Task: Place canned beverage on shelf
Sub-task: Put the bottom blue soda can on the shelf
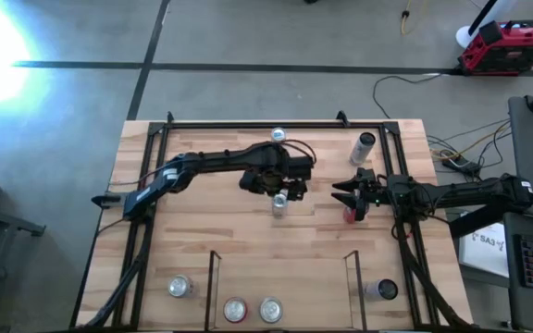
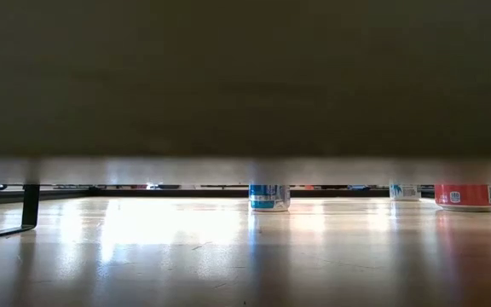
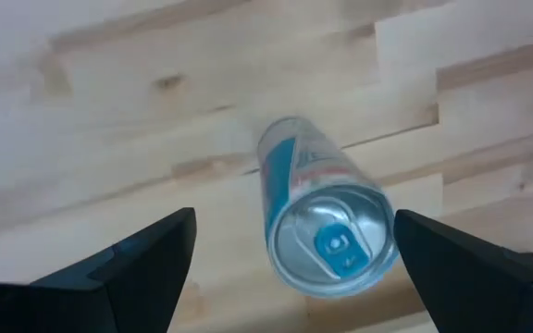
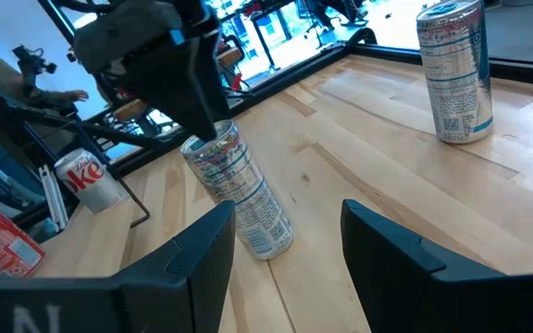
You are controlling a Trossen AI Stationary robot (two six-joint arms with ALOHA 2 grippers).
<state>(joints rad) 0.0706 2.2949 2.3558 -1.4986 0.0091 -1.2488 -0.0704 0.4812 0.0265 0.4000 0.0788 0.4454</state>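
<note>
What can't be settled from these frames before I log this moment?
- Low view: a dark band covers everything above the table; only the can bases show, no arms.
- High view: the left hand covers the can beneath it, so contact is unclear.
- High view: can labels inside the shelf are too small.

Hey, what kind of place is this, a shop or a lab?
Probably a robotics lab: two arms work at a wood table on a bare concrete floor, with loose cables and a red toolbox nearby. Cans suggest a mock shelf-stocking setup.
</note>
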